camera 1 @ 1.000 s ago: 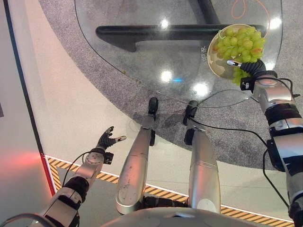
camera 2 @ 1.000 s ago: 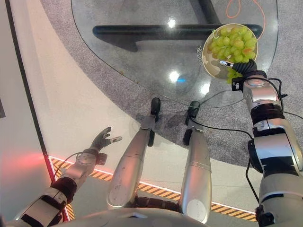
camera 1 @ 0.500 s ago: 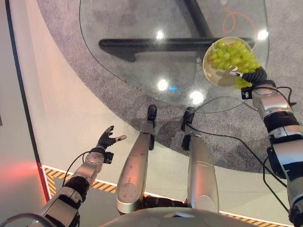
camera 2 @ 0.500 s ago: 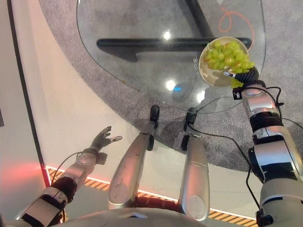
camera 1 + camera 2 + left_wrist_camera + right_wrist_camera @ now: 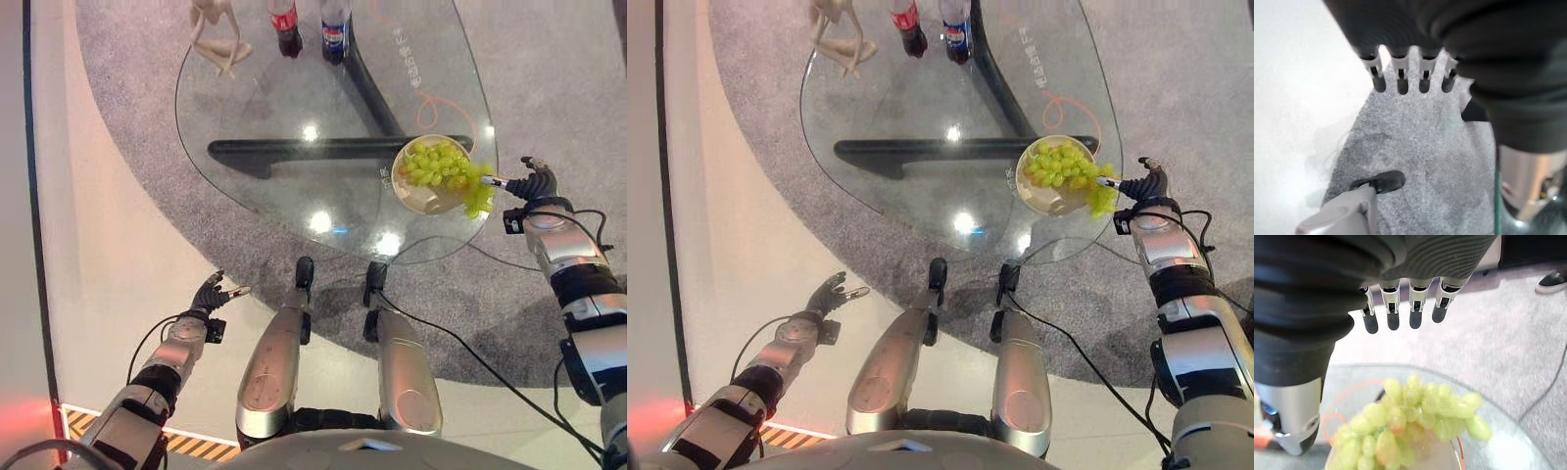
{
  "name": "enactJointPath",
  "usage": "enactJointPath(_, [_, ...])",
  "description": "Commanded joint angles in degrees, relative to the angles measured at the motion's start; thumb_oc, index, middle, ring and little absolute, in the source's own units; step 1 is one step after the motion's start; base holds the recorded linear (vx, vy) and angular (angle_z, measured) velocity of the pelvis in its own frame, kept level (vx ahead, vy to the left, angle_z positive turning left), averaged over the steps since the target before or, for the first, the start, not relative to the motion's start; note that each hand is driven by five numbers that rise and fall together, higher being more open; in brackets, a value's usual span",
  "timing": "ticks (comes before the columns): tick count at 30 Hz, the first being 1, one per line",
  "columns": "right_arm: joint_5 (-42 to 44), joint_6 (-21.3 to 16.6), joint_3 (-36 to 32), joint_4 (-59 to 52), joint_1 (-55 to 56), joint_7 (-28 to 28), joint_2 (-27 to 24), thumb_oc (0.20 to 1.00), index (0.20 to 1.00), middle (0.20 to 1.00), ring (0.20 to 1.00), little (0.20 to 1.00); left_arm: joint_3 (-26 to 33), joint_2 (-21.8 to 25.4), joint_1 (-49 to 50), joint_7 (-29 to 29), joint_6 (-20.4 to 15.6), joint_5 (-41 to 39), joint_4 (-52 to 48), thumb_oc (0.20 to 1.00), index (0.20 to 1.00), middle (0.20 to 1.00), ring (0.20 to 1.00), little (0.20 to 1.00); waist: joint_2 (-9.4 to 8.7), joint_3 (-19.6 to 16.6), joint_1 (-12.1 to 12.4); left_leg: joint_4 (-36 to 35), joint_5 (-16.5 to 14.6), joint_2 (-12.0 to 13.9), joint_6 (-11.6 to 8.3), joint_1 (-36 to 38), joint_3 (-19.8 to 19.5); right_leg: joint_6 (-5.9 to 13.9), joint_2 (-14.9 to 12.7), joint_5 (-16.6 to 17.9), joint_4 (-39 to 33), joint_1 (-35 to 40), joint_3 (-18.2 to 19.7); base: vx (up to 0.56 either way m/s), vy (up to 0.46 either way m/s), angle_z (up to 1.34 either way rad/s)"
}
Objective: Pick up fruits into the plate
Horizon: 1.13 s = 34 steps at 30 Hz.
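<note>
Left hand [image 5: 211, 294] is hanging low over the pale floor, well clear of the oval glass table [image 5: 265, 108], fingers spread loosely and gripping nothing.

On the table's far edge, a beige figurine [image 5: 217, 34] and two dark soft-drink bottles [image 5: 309, 22] are standing, well apart from the work.

The bunch of green grapes [image 5: 443, 168] is lying in the cream round plate [image 5: 416, 196] near the table's right rim, one end trailing over the plate's edge.

Right hand [image 5: 1143, 182] is hovering just beside that overhang, fingers straight, clasping nothing.

Judging the fruit as placed; nothing else to gather is visible. Plate is sitting close to the rim; open carpet lies beyond.
</note>
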Motion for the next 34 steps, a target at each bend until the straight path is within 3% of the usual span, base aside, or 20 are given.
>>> enactJointPath(1, [0.3,-3.4,-1.3,-4.0,3.6,-3.4,-1.2,1.0,1.0,1.0,1.0,1.0,1.6,-0.5,3.5,-0.9,-0.2,0.0,3.1,1.0,1.0,1.0,1.0,1.0,-2.59,-5.3,-0.7,2.8,-6.0,-0.5,0.45,1.0,2.5,1.84,-0.3,-1.4,2.3,0.5,-1.9,0.1,0.026,0.01])
enactJointPath(4, [1.1,-6.6,-4.0,-8.1,12.2,-3.6,3.2,1.0,1.0,1.0,1.0,1.0,2.9,-1.9,5.8,-2.6,-0.5,1.0,4.8,1.0,1.0,1.0,1.0,1.0,-3.61,-8.9,-1.0,1.3,-6.7,-0.3,0.35,4.6,2.9,1.88,-0.4,-1.8,0.2,5.0,-2.1,0.13,0.017,0.03])
enactJointPath(9, [4.2,-13.9,-4.9,-10.4,24.9,5.1,10.6,1.0,1.0,1.0,1.0,1.0,4.8,-4.3,10.3,-5.1,-0.6,1.5,8.3,1.0,1.0,1.0,1.0,1.0,-4.52,-14.0,-1.9,-0.5,-7.4,-0.5,0.48,9.4,3.0,1.9,-0.2,-2.5,-1.6,10.3,-2.0,0.15,0.025,0.06])
enactJointPath(14, [14.1,-17.1,-2.5,2.2,33.6,16.2,23.5,1.0,1.0,1.0,1.0,1.0,5.8,-7.6,13.7,-9.2,-1.6,3.9,15.6,1.0,1.0,1.0,1.0,1.0,-4.52,-20.7,-2.4,-2.2,-8.1,-0.8,0.72,14.3,3.0,1.4,0.2,-3.6,-2.8,15.0,-1.8,0.19,0.051,0.0])
enactJointPath(18, [19.3,-18.7,-3.9,18.4,35.8,24.4,29.7,1.0,1.0,1.0,1.0,1.0,7.1,-10.0,14.4,-11.7,-2.3,3.4,19.5,1.0,1.0,1.0,1.0,1.0,-3.76,-23.1,-2.4,-4.0,-8.4,-1.0,0.9,17.5,3.2,1.1,0.5,-3.9,-4.3,18.0,-1.8,0.09,0.058,0.0])
enactJointPath(21, [17.4,-20.3,-4.1,26.4,36.4,25.7,31.9,1.0,1.0,1.0,1.0,1.0,8.4,-11.4,14.7,-12.7,-2.0,4.0,21.7,1.0,1.0,1.0,1.0,1.0,-3.07,-24.3,-2.5,-5.4,-8.4,-1.2,1.06,19.4,3.2,0.96,0.8,-4.0,-5.3,19.8,-1.7,0.08,0.074,-0.01])
enactJointPath(27, [9.5,-14.5,-3.2,32.8,38.2,26.4,32.5,1.0,1.0,1.0,1.0,1.0,8.1,-13.0,15.6,-13.2,-0.2,5.4,22.8,1.0,1.0,1.0,1.0,1.0,-2.11,-25.3,-3.0,-6.8,-8.5,-1.3,1.35,21.2,3.6,0.82,0.9,-4.0,-6.3,21.2,-1.5,0.0,0.048,-0.03])
enactJointPath(34, [8.1,-15.0,-2.3,33.1,37.6,26.6,32.0,1.0,1.0,1.0,1.0,1.0,6.4,-13.2,15.3,-13.2,2.1,4.9,21.8,1.0,1.0,1.0,1.0,1.0,-1.64,-26.1,-3.2,-7.6,-8.4,-1.2,1.54,22.2,3.9,0.86,1.1,-3.9,-7.1,22.0,-0.8,0.0,0.009,0.01])
